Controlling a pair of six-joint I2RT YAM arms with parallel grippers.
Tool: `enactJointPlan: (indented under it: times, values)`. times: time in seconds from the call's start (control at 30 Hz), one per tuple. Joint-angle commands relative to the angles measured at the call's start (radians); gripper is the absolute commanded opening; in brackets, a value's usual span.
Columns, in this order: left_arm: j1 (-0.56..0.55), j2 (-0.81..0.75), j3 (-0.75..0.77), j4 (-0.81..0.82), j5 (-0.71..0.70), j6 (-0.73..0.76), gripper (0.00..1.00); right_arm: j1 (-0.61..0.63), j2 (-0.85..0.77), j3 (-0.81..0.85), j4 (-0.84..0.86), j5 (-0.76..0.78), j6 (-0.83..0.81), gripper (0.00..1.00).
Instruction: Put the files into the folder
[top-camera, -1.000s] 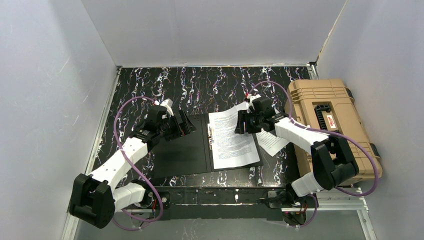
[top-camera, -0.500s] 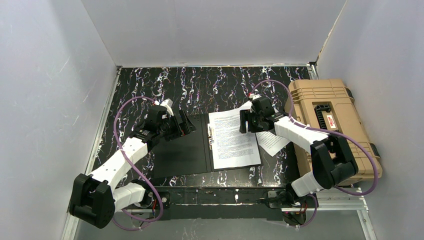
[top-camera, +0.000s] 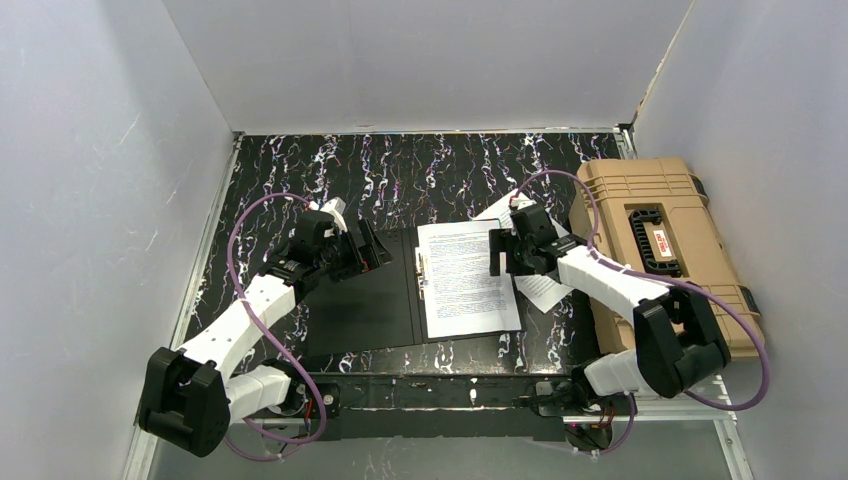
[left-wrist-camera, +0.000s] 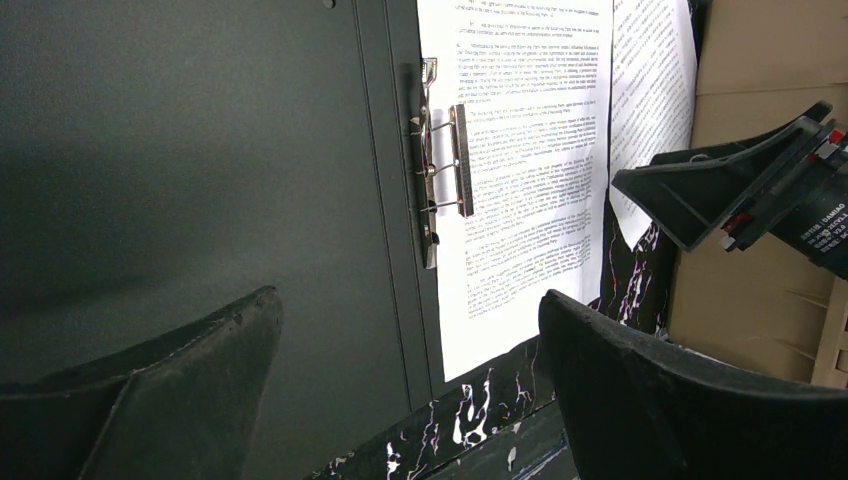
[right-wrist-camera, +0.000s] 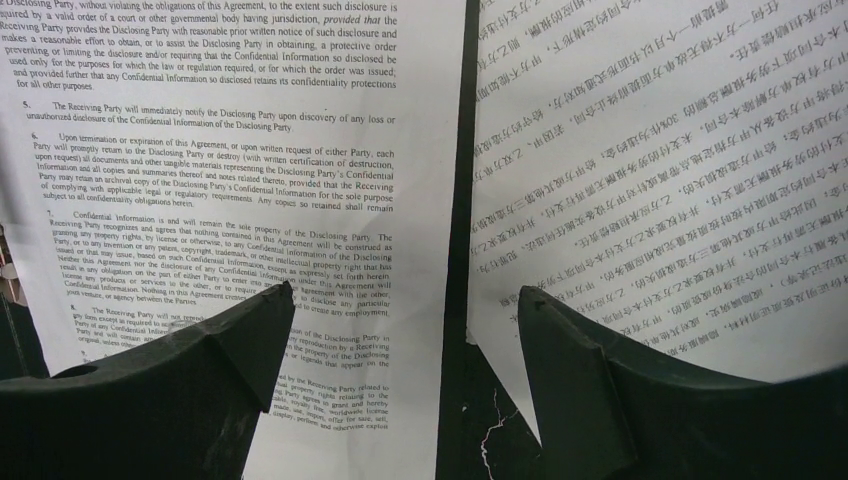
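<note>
The folder (top-camera: 365, 300) lies open and flat, black inside up, with its metal clip (left-wrist-camera: 440, 165) by the spine. One printed sheet (top-camera: 465, 280) lies on the folder's right half, also in the left wrist view (left-wrist-camera: 520, 150) and right wrist view (right-wrist-camera: 250, 150). A second sheet (top-camera: 545, 285) lies to its right on the table, partly off the folder, also in the right wrist view (right-wrist-camera: 680, 150). My right gripper (top-camera: 503, 252) is open above the gap between the two sheets. My left gripper (top-camera: 372, 250) is open and empty over the folder's left half.
A bulky tan plastic case (top-camera: 665, 250) with a black handle stands at the right edge of the table. The table top (top-camera: 400, 170) is black with white marbling. White walls enclose the left, back and right sides.
My right gripper has moved right and toward me, from over the first sheet to its right edge. The left arm has not moved.
</note>
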Motion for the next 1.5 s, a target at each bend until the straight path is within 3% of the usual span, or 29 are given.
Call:
enactJointPlan:
  times: [0.0,1.17,1.47]
  values:
    - [-0.003,-0.013,-0.01,0.006,0.013,0.004,0.98,-0.003,-0.051,-0.028,-0.002,-0.013,0.049,0.91]
    - [-0.003,-0.023,-0.013,0.003,0.02,0.004,0.98,-0.006,-0.082,-0.17,0.027,-0.13,0.166,0.92]
    - [-0.003,-0.023,-0.012,0.002,0.016,0.002,0.98,-0.004,-0.035,-0.196,0.1,-0.253,0.182,0.91]
